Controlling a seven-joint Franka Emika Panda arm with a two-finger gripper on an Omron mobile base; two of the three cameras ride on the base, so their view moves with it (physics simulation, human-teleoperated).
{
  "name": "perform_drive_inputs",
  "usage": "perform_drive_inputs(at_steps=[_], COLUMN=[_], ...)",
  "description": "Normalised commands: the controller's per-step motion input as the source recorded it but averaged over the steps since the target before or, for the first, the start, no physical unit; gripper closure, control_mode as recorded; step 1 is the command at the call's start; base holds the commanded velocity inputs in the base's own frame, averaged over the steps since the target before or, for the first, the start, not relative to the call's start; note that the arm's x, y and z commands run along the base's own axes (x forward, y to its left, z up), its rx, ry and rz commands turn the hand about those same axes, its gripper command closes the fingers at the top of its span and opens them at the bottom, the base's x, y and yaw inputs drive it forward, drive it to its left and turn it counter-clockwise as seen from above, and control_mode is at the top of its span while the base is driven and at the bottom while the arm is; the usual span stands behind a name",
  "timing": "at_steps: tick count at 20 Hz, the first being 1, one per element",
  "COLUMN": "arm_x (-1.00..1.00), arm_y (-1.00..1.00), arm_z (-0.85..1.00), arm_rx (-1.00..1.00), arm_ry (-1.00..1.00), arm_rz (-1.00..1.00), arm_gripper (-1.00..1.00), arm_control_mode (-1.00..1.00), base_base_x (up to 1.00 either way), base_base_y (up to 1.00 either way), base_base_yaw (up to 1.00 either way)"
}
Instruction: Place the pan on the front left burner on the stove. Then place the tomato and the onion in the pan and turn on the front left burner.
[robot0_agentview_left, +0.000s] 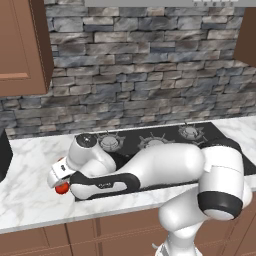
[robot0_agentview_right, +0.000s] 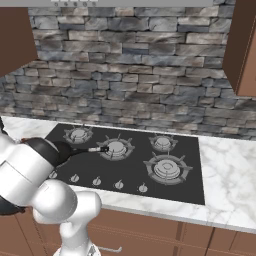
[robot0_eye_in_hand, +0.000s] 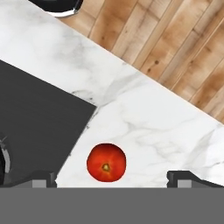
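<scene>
The tomato (robot0_eye_in_hand: 106, 162) lies on the white marble counter just off the stove's (robot0_eye_in_hand: 35, 113) corner, between my gripper's (robot0_eye_in_hand: 112, 178) two wide-open fingertips (robot0_eye_in_hand: 43, 178). From the left base view, the tomato (robot0_agentview_left: 62, 188) peeks out under my lowered gripper (robot0_agentview_left: 58, 183) at the left edge of the stove (robot0_agentview_left: 165, 136). The pan's thin black handle (robot0_agentview_right: 87, 149) with its grey tip sticks out from behind my arm over the stove (robot0_agentview_right: 190, 165); the pan's body and the front left burner are hidden by the arm. The onion is mostly hidden behind my gripper.
A row of small silver knobs (robot0_agentview_right: 119, 185) runs along the stove's front edge. Free burners (robot0_agentview_right: 167, 169) sit to the right. Marble counter (robot0_agentview_left: 30, 200) spreads left of the stove, with its front edge and the wooden floor (robot0_eye_in_hand: 175, 48) beyond.
</scene>
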Motion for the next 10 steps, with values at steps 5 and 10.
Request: perform_drive_inputs(at_steps=[5, 10], arm_x=[0.08, 0.09], arm_y=[0.0, 0.0], arm_z=[-0.07, -0.11], arm_rx=[0.0, 0.0], arm_ry=[0.0, 0.0], arm_rz=[0.0, 0.0], arm_gripper=[-1.0, -1.0], arm_control_mode=[-1.0, -1.0], base_base_x=[0.0, 0.0], base_base_y=[0.0, 0.0], base_base_yaw=[0.0, 0.0])
